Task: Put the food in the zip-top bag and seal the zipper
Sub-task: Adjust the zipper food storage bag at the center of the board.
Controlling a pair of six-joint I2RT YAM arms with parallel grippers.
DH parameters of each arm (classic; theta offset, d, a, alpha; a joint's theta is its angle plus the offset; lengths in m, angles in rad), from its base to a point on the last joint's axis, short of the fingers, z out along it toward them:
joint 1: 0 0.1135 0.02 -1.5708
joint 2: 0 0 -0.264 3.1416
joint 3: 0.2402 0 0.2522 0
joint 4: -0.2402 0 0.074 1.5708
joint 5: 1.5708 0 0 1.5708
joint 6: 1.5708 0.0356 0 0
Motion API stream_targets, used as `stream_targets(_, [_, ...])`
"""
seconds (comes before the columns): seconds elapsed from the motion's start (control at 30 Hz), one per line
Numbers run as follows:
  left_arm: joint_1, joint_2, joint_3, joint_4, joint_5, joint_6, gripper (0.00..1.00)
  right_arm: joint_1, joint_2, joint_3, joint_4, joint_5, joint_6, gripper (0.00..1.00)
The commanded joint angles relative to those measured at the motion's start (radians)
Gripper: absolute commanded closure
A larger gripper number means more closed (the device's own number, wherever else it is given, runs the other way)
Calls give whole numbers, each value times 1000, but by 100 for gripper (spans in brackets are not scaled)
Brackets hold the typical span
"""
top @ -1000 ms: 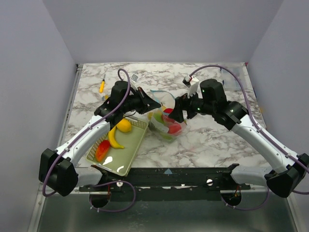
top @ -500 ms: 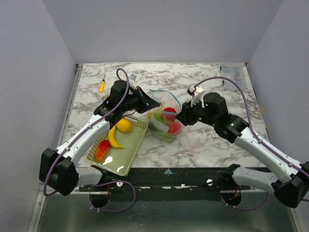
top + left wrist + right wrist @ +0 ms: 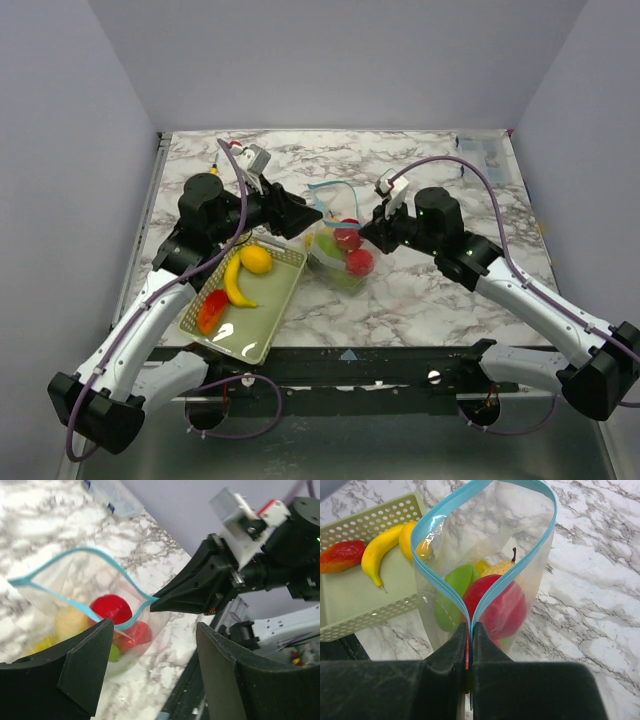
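The right fingers (image 3: 445,670) pinch the zipper (image 3: 517,569) at its end farthest from the green basket (image 3: 350,600), the left fingers (image 3: 85,675) stand wide and empty near the basket's far corner, and the clear zip-top bag (image 3: 490,520), mouth gaping, sits beside the basket holding red, green and yellow food (image 3: 500,605).

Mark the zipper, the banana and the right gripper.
zipper (image 3: 441,582): right wrist view, left run of the blue strip.
banana (image 3: 372,555): right wrist view, middle of its curve.
right gripper (image 3: 470,630): right wrist view, between its closed fingertips.
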Motion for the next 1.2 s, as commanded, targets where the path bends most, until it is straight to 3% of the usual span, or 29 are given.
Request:
stream_targets(0.0, [-37, -10, -14, 103, 138, 361, 33, 4, -15, 9, 47, -91, -43, 99])
stream_targets(0.07, [-90, 18, -22, 173, 221, 504, 35, 3, -34, 8, 44, -120, -46, 99])
stream_targets(0.13, [-142, 60, 7, 124, 340, 719, 31, 3, -60, -4, 60, -137, -34, 99])
stream_targets(0.2, [-204, 107, 68, -27, 310, 930, 27, 5, -79, -13, 74, -166, -25, 99])
stream_targets(0.27, [-268, 167, 182, -278, 225, 1130, 27, 4, -84, -12, 64, -185, -20, 99])
stream_targets(0.37, [-292, 268, 305, -497, 177, 1314, 25, 3, -81, -4, 35, -226, -30, 99])
stream_targets(0.6, [-281, 393, 400, -642, 174, 1447, 28, 4, -87, -4, 8, -262, -28, 99])
stream_targets(0.77, [-253, 417, 360, -595, 185, 1466, 31, 4, -76, 15, -25, -283, -32, 99])
stream_targets(0.83, [-242, 431, 355, -569, 184, 1457, 40, 4, -72, 15, -29, -286, -31, 99])
stream_targets(0.93, [-231, 452, 360, -523, 162, 1403, 67, 4, -63, 10, -28, -260, -22, 97])
stream_targets(1.07, [-225, 445, 335, -472, 156, 1381, 84, 4, -84, -29, 20, -102, 40, 63])
stream_targets(1.17, [-219, 427, 310, -439, 164, 1375, 89, 3, -181, -137, 144, -22, 88, 50])
